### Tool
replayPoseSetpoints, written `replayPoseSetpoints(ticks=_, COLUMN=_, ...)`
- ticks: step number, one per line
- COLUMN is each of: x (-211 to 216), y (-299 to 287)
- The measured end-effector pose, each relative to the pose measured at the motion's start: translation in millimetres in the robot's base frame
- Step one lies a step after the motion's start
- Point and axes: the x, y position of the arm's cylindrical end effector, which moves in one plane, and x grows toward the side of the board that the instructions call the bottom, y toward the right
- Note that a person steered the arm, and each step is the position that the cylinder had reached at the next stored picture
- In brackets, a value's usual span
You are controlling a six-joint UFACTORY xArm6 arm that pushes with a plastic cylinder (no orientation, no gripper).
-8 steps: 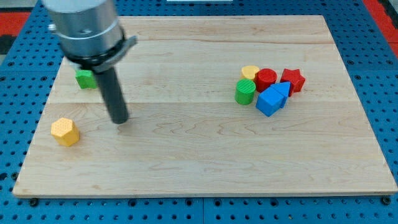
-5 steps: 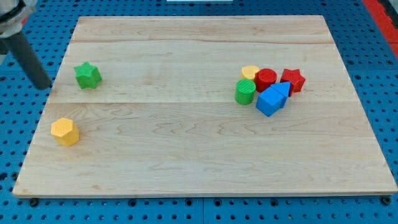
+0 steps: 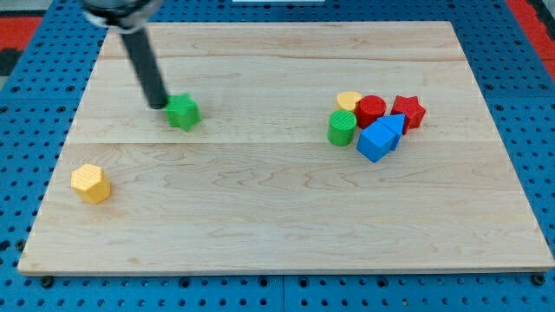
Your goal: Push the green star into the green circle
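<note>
My tip (image 3: 158, 105) touches the green star's (image 3: 182, 112) left side — green circle (image 3: 341, 127) lies well to the view's right.

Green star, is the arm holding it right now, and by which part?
Nothing is held; the rod cannot grip. My tip sits against the green star on its left side in the view, placed only to push.

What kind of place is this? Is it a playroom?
More likely a robot lab bench. A wooden board lies on a blue pegboard table, and my tip touches the view's left side of the green star, with the green circle off to the view's right.
</note>
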Motion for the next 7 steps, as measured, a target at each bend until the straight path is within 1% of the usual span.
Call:
replayPoseSetpoints(ticks=1, x=-0.8, y=-5.3)
replayPoseSetpoints(ticks=2, x=8.6, y=-66.6)
replayPoseSetpoints(ticks=3, x=24.6, y=25.3)
replayPoseSetpoints(ticks=4, x=18.2, y=128.3)
replayPoseSetpoints(ticks=5, x=18.2, y=103.6)
replayPoseSetpoints(ticks=6, x=23.9, y=64.5)
replayPoseSetpoints(ticks=7, x=29.5, y=142.5)
